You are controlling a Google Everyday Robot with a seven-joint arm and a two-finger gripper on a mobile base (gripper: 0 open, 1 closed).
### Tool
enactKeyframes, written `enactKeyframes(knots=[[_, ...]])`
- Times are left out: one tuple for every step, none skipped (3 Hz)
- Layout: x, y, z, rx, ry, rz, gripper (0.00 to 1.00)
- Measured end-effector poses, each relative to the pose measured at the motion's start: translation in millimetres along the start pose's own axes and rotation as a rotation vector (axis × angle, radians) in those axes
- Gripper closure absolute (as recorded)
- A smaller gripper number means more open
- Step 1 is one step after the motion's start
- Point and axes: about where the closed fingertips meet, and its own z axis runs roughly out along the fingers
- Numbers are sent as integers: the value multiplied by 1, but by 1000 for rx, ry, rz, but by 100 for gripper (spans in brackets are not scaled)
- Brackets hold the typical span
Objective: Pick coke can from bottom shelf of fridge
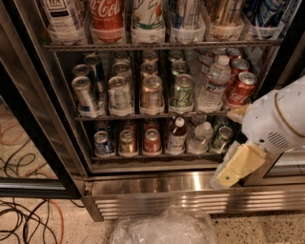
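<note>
Right up front: a crumpled clear plastic bag (162,228) on the speckled floor, just before the fridge (57,119). Off to the left, a tangle of black and orange cables (24,219) on the same floor.

Next, over on the right: the chunky white arm (281,119) coming in from the edge, with the cream-coloured gripper (237,169) at its tip, angled down and to the left. Hangs in front of the right end of the shiny vented steel base (157,193), a bit lower than the bottom shelf (143,156) and outside the racks. Not touching any drink. It's released, not clenched.

Further in, along the front of that dim bottom shelf, left to right: a bluish can (102,143), a gold-brown can (127,142), then the coke can (152,141). Red body, silver top, standing upright, just beside the gold-brown one. Right next to it, a small bottle with a white cap (177,136), then a clear bottle (200,138), then a green can (221,138) nearest the gripper. So: coke can well apart from the gripper, with both bottles and the green can in between.

One level up: rows of upright cans, a water bottle (212,83), and tilted red cans (240,88) at the right end.

Way at the top: big bottles in holders, including a red Coca-Cola bottle (107,14).
</note>
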Motion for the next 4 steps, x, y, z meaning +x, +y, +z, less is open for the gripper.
enactKeyframes(knots=[[0,15,22,-23,-76,30,0],[3,24,44,-5,-147,107,0],[3,24,45,-5,-148,107,0],[2,22,53,30,-148,115,0]])
